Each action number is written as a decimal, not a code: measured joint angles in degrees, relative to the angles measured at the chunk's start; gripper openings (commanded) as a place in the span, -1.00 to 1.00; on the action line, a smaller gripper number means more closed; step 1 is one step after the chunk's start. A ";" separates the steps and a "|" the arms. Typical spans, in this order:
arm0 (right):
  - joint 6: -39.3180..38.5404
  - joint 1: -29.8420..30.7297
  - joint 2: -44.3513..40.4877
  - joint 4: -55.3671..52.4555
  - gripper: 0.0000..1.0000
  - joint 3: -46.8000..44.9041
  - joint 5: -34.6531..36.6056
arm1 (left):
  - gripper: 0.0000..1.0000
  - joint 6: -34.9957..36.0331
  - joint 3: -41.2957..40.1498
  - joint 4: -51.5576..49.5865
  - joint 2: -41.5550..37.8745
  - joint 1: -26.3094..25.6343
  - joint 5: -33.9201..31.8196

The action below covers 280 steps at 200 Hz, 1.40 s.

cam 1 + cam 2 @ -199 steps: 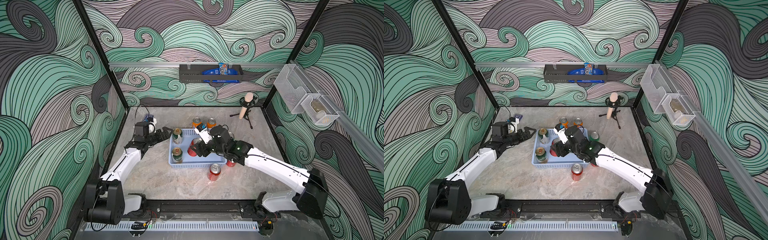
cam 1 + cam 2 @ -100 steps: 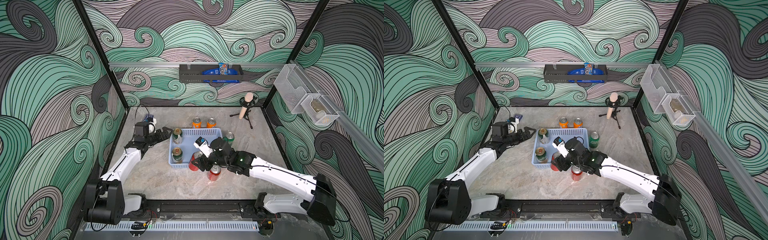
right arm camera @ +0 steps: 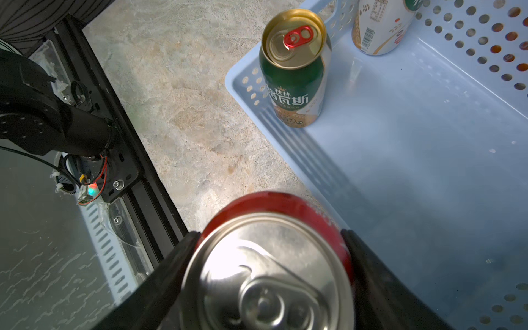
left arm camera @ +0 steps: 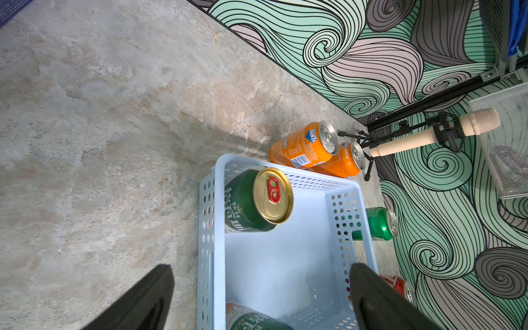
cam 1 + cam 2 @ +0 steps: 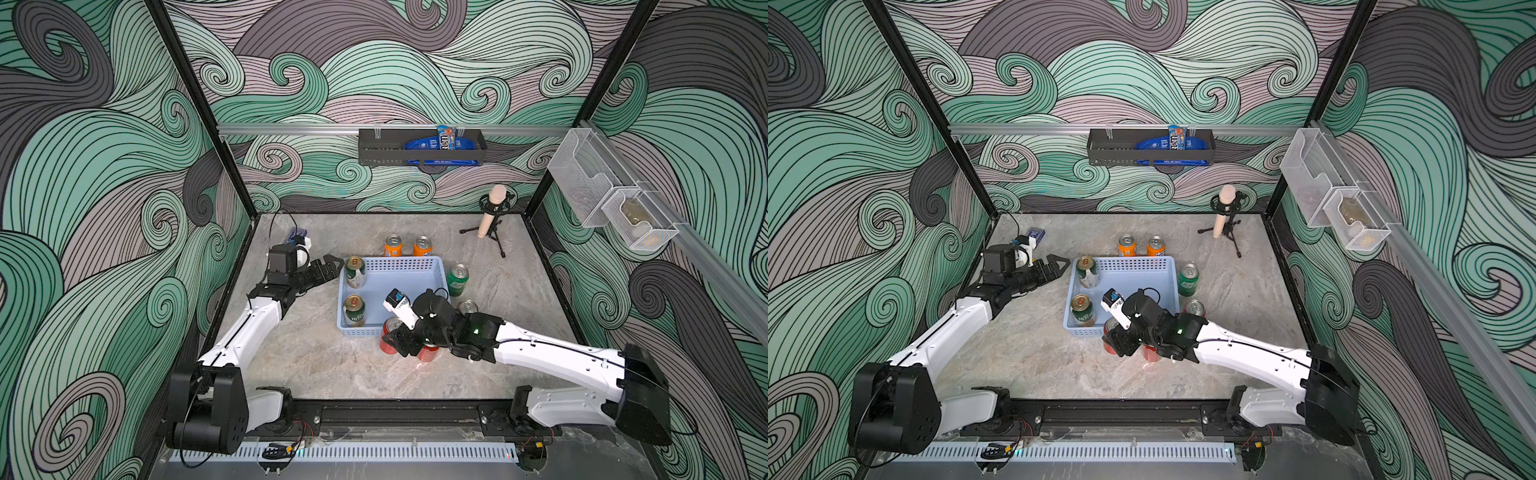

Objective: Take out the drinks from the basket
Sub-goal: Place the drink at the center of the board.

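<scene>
The right gripper [image 3: 270, 233], bottom centre of its wrist view, is closed on a red can [image 3: 265, 208]. One black finger presses each side of the upright can.

In both top views the held can sits low centre, just outside the lower rim of the light-blue basket [image 5: 395, 282], over the grey desk [image 5: 311, 361]. Whether it touches the desk cannot be told. A second red can [image 5: 430, 354] stands just right of it, partly hidden by the arm. A third red can [image 5: 467, 306] shows only its silver top behind the wrist.

Inside the basket, against its left wall, stand an upper green-and-cream can [image 5: 354, 272] and a lower green-and-cream can [image 5: 354, 309], both gold-topped.

The left gripper [image 5: 332, 264] is spread wide and holds nothing, just beside the basket's upper left corner.

On the desk above the basket's upper rim stand an orange can [image 5: 392, 246] and a second orange can [image 5: 422, 246]. A bright green can [image 5: 457, 280] stands just right of the basket. A microphone [image 5: 492, 212] on a tripod stands upper right.
</scene>
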 measured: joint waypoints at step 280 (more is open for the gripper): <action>2.05 3.32 5.29 7.76 0.07 -6.03 4.04 | 0.97 0.09 -0.02 -0.02 0.00 0.00 -0.11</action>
